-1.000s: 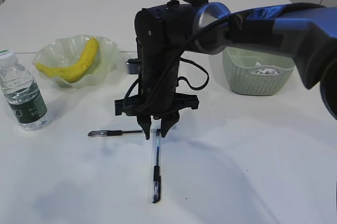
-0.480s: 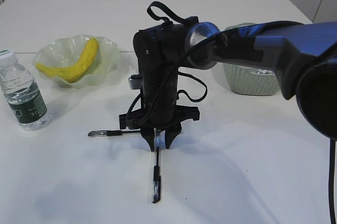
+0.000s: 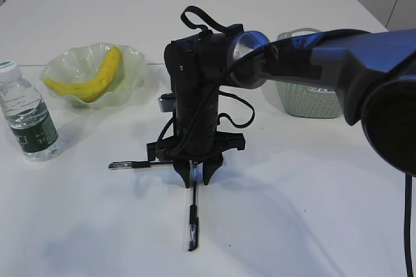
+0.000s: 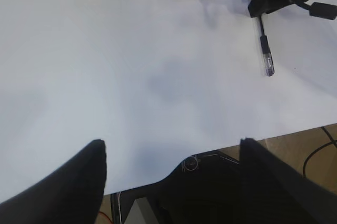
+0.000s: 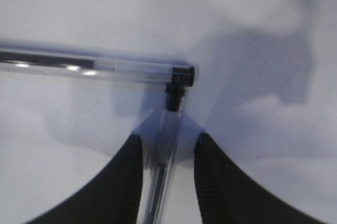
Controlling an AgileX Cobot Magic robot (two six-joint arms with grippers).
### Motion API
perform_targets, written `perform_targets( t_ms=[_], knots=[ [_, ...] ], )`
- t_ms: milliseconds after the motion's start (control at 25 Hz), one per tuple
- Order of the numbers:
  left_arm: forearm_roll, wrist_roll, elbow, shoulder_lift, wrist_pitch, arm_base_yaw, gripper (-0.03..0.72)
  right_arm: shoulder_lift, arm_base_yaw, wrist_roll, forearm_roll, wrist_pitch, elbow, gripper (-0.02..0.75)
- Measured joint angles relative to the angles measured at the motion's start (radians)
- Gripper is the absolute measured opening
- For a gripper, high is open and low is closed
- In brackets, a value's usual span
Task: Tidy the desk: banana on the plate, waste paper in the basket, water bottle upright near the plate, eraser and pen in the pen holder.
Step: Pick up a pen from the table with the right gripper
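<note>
The banana [image 3: 91, 79] lies in the plate [image 3: 133, 62] at the back left. The water bottle [image 3: 27, 118] stands upright left of the plate. Two pens lie on the desk [image 3: 312, 199]: one crosswise [image 3: 140, 165], one pointing at me [image 3: 192, 215]. My right gripper [image 3: 197, 181] is open and straddles the far end of that second pen [image 5: 166, 150], fingers on the desk with a gap on each side. My left gripper [image 4: 172, 142] is open over the desk's near edge. The basket [image 3: 312, 105] is at the back right. Waste paper, eraser and pen holder are hidden.
The right arm [image 3: 325, 56] reaches in from the right across the basket's top. In the right wrist view the crosswise pen [image 5: 95, 66] ends just beyond the fingertips [image 5: 131, 150]. Bare white desk lies in front and to the right.
My right gripper has come down and a little nearer along the pen, its fingers now either side of it. The arm now covers the basket's inside. The left gripper has not moved.
</note>
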Motion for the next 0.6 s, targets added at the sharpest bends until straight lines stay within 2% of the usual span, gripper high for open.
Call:
perform_targets(
  t_ms=[320,600],
  knots=[
    [0.000,0.000,0.000,0.000,0.000,0.000,0.561,0.000,0.000,0.000,-0.002,-0.005,0.000,0.231],
    [0.000,0.000,0.000,0.000,0.000,0.000,0.561,0.000,0.000,0.000,-0.005,-0.007,0.000,0.053]
  ],
)
